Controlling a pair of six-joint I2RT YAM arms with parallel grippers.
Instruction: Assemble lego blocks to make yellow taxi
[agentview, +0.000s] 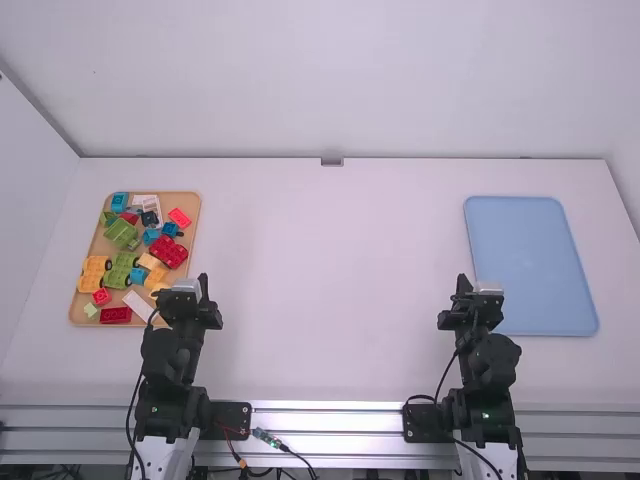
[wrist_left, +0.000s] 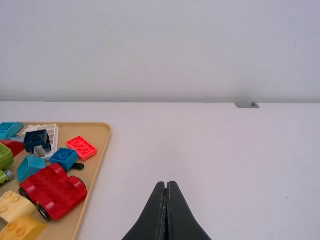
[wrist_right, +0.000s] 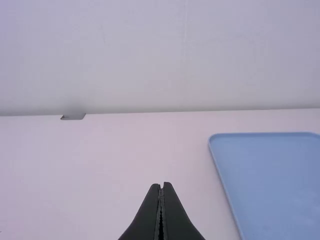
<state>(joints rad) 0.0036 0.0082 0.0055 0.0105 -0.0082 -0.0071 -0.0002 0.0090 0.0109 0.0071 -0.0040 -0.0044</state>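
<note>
We have our left gripper (wrist_left: 167, 186) and right gripper (wrist_right: 161, 186) closed tip to tip, both empty. The lego blocks (agentview: 168, 251) lie jumbled on the tan tray (wrist_left: 95, 167), presumably as supply; the blue tray (wrist_right: 267, 185) probably awaits the taxi. In the high view our grippers hide part of each tray; the left wrist view crops a yellow brick (wrist_left: 25, 227).

Closed end effector (agentview: 463, 280), blue tray (wrist_right: 270, 185)

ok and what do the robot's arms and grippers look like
The left arm and right arm have white links, bulky black joints and a thin black cable each. The left gripper and right gripper are black, tapering to narrow points.
</note>
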